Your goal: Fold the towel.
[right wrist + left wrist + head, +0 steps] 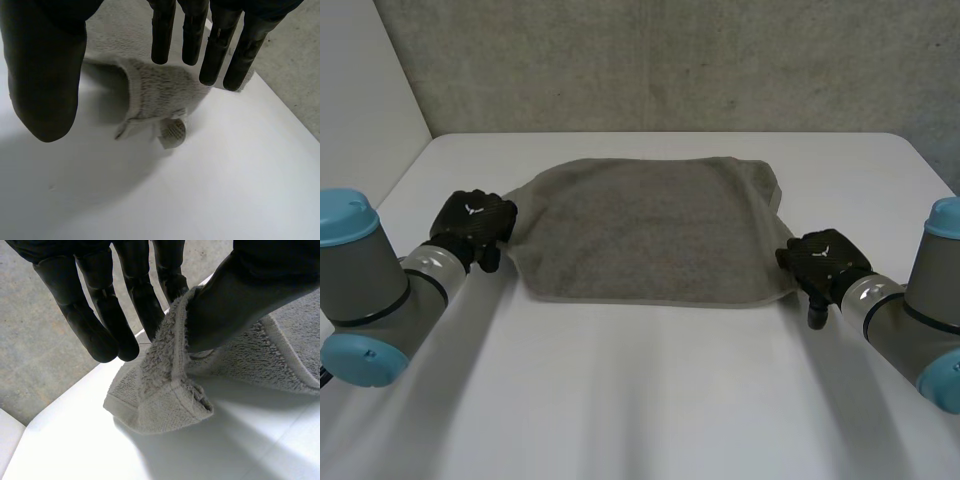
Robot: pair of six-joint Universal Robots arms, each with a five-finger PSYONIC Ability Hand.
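A grey towel (650, 230) lies flat in the middle of the white table (650, 400), with a second layer showing at its far right corner. My left hand (472, 222) is at the towel's left edge near the front corner. In the left wrist view its thumb (235, 295) pinches a raised fold of the towel (160, 400) against the fingers (170, 275). My right hand (825, 258) hovers at the right front corner. There its fingers (215, 45) are straight and the thumb (45, 85) stands apart. The towel corner (155, 95) with its small label (172, 132) lies loose on the table under the palm.
A rough grey wall (670, 60) rises behind the table's far edge. The table's left edge (400, 190) runs close to my left arm. Bare white tabletop stretches in front of the towel.
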